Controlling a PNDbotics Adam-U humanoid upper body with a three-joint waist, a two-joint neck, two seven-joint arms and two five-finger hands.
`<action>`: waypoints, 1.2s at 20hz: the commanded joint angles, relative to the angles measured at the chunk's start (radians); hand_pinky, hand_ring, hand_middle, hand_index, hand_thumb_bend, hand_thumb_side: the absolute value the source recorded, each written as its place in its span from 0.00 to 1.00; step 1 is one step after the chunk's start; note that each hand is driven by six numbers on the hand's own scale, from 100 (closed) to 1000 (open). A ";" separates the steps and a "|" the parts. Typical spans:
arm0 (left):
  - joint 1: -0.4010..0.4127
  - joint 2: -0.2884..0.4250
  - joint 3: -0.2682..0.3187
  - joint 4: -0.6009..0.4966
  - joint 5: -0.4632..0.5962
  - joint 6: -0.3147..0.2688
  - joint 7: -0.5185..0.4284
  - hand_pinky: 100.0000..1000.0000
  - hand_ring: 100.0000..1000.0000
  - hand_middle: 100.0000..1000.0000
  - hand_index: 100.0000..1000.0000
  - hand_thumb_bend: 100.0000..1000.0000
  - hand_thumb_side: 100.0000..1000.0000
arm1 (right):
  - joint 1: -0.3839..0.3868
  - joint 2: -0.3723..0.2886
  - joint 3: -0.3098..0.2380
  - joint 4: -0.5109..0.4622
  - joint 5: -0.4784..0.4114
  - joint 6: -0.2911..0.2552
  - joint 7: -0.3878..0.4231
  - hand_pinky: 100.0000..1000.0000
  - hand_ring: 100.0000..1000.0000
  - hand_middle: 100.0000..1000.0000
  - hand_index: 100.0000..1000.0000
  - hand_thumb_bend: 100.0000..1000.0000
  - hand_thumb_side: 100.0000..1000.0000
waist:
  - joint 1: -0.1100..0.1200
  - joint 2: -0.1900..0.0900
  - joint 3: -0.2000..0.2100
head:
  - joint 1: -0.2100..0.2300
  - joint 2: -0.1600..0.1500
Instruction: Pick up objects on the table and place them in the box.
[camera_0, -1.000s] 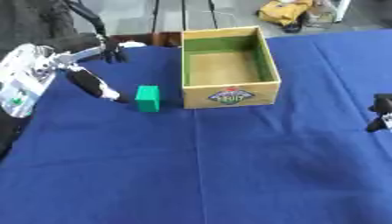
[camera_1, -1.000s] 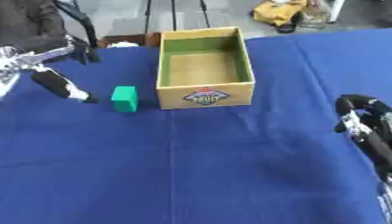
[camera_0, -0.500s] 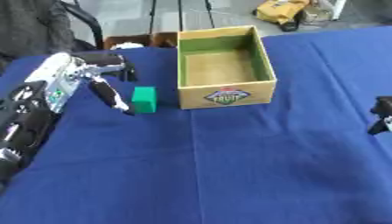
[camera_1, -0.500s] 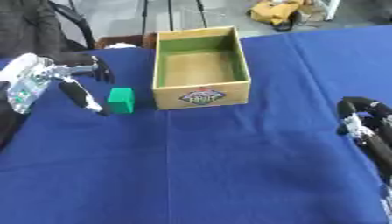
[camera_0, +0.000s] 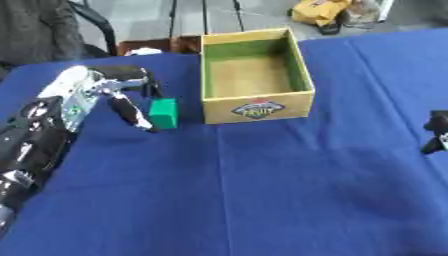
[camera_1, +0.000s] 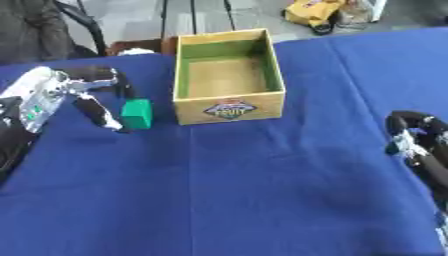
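Box (camera_0: 254, 105): empty, near table's far edge.
Green block (camera_0: 163, 113): on table, unplaced.
Left hand (camera_0: 114, 90): fingers spread beside block.
Right hand (camera_1: 413, 140): curled, empty.

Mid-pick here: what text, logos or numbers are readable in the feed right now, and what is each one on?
Box front label: a diamond-shaped emblem with a banner of lettering across it, blurred but reading "FRUIT".
Green block: no marking visible.
Left hand: no text visible; a green patch shows on the forearm, nothing legible on it.
Right hand: no text visible.
Blue tablecloth: plain, no print.
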 joint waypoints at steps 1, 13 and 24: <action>-0.021 0.014 0.014 -0.001 -0.015 0.006 0.036 0.69 0.64 0.62 0.74 0.64 0.34 | -0.013 -0.023 0.000 -0.013 -0.006 -0.002 0.004 0.42 0.37 0.53 0.72 0.31 0.57 | -0.002 -0.014 0.000 | 0.004 0.001; -0.014 -0.020 0.023 0.045 -0.027 0.004 0.074 0.67 0.61 0.58 0.72 0.56 0.29 | -0.021 -0.022 0.002 -0.013 -0.004 -0.001 0.008 0.42 0.37 0.53 0.72 0.31 0.56 | 0.007 0.000 -0.021 | 0.010 -0.009; -0.012 -0.012 0.041 0.062 -0.070 0.030 0.133 0.32 0.28 0.25 0.39 0.03 0.00 | -0.020 -0.020 0.001 -0.013 -0.004 -0.001 0.008 0.42 0.37 0.53 0.72 0.31 0.57 | 0.005 -0.004 -0.019 | 0.006 -0.006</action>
